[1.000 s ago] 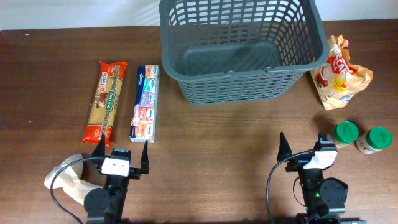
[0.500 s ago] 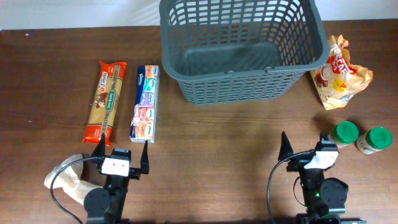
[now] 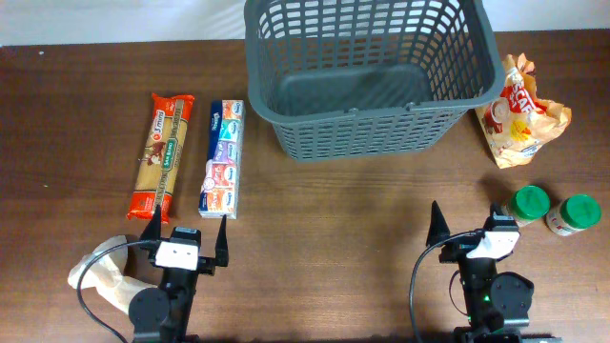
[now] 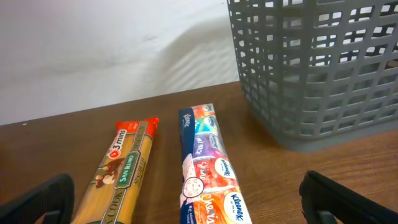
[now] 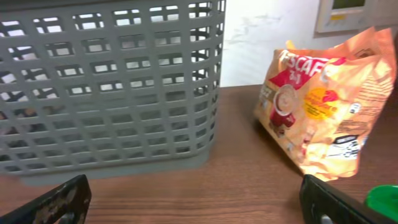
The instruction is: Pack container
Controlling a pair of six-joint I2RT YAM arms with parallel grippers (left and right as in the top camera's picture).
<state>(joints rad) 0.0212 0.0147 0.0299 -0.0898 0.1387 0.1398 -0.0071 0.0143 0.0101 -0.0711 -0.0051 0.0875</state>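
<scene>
The container (image 3: 372, 133), a large dark grey lattice basket, stands at the back middle of the table and shows nothing inside. It fills the right of the left wrist view (image 4: 311, 74) and the left of the right wrist view (image 5: 112, 93). A spaghetti pack (image 3: 161, 155) and a tissue pack (image 3: 223, 158) lie side by side just beyond my left gripper (image 3: 188, 229). That gripper is open and holds nothing. My right gripper (image 3: 465, 221) is open too, near the front right. Beside it stand two green-lidded jars (image 3: 527, 205) (image 3: 577, 213).
An orange coffee-mix bag (image 3: 521, 112) lies right of the basket, also seen in the right wrist view (image 5: 323, 106). A crumpled beige bag (image 3: 103, 272) sits at the front left by the left arm's cable. A pale wall rises behind the table.
</scene>
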